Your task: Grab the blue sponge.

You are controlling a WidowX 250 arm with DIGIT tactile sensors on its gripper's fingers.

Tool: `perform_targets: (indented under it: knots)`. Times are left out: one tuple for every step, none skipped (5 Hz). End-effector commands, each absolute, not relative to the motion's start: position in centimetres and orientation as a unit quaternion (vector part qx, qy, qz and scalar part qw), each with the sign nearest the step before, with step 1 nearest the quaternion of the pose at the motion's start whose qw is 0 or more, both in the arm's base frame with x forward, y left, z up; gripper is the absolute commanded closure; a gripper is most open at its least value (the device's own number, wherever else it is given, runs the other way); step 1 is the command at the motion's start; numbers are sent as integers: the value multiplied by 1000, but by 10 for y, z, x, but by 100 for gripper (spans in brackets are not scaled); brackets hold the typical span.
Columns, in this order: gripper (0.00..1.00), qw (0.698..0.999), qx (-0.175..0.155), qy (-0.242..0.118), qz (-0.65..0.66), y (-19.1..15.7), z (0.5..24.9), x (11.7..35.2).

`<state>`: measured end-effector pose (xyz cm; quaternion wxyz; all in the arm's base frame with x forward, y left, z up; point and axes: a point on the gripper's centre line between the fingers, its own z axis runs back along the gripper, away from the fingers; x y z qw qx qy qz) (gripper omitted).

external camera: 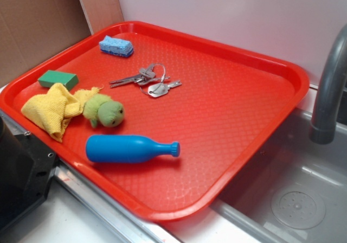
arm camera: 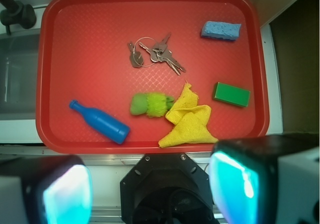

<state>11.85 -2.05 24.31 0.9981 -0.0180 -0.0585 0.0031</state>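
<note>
The blue sponge [external camera: 116,46] is a small light-blue porous block lying at the far left corner of the red tray [external camera: 244,107]. In the wrist view the blue sponge [arm camera: 221,30] sits at the tray's [arm camera: 95,29] top right. My gripper [arm camera: 155,184] is open and empty, high above the counter on the near side of the tray, far from the sponge. Its two pads [arm camera: 67,194] show at the bottom of the wrist view, wide apart. The gripper does not show in the exterior view.
On the tray lie a green block [external camera: 58,80], a yellow cloth [external camera: 54,108], a green plush toy [external camera: 108,112], a blue bottle-shaped pin [external camera: 130,148] and a bunch of keys [external camera: 146,80]. A grey faucet [external camera: 328,91] and sink [external camera: 298,199] are to the right. The black robot base [external camera: 21,178] is at front left.
</note>
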Motion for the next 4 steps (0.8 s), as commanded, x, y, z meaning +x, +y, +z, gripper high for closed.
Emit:
perform_targets:
  knots:
    - [0, 998, -18, -58, 3, -20, 243, 119]
    - [0, 997, 14, -56, -46, 26, 212, 163]
    - [0, 989, 2, -61, -135, 63, 170, 199]
    - [0, 966, 0, -56, -254, 80, 148, 223]
